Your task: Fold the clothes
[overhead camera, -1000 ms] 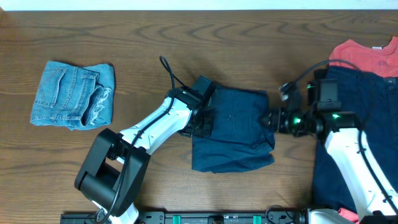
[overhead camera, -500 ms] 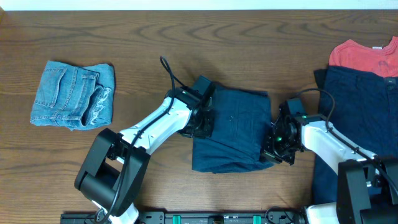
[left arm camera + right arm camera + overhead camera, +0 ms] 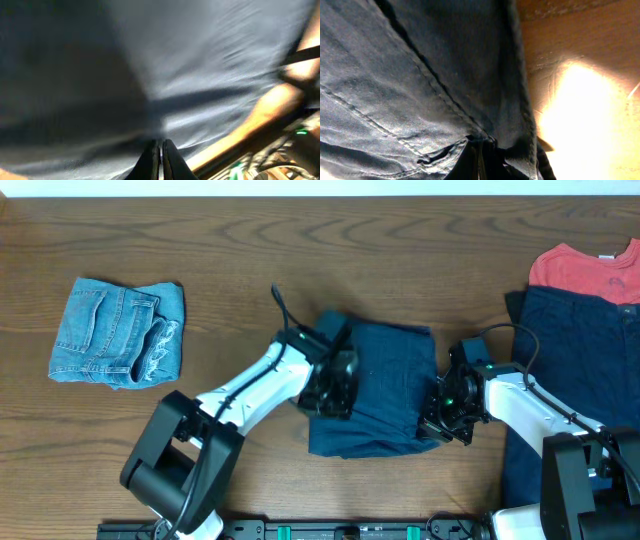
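Left gripper: jaws closed, 2 fingers pressed side by side, tips against blurred navy cloth. Cannot tell whether a fold is caught between them. In the overhead view it sits on the left edge of the folded dark navy cotton shorts.

Right gripper: jaws closed, pinching the bunched hem of the same shorts. Stitched seams run up from the tips, with bare wood just to the right. In the overhead view it is at the lower right corner of the bundle.

The navy shorts lie mid-table, between the 2 arms, on the brown wooden table.

Far left, well apart: faded light-blue frayed denim shorts, folded.

Right edge: a second dark navy garment spread flat, its top overlapping a red T-shirt.
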Tool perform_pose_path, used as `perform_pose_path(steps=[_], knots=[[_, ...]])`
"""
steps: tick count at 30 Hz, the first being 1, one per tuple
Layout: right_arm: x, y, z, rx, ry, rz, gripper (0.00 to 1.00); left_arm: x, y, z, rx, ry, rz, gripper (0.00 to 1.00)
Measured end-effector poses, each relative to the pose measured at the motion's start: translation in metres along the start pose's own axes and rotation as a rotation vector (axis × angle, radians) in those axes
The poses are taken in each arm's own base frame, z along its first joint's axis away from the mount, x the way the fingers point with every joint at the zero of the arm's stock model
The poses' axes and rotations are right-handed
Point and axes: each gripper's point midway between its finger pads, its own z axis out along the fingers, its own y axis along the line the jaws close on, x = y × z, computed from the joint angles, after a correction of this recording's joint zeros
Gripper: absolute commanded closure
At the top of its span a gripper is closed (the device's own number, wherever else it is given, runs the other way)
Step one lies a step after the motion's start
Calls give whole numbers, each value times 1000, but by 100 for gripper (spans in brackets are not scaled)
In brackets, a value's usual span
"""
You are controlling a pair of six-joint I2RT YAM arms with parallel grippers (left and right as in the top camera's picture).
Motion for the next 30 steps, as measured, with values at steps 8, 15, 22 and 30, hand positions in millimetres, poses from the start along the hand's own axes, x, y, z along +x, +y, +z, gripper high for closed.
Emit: perform_pose_path(steps=[8,15,22,30], knots=[[2,0,-1,7,18,-10,91,31,49,19,-97,64,-150,94],[-3,-9,-20,95,20,-68,89,42,69,10,-131,103,-237,94],[-43,40,-74,-15,-224,-252,92,6,32,-41,-50,-77,-102,94],[-88,82,-104,-132,-470,-367,94,-96,-31,-126,51,-627,217,94]])
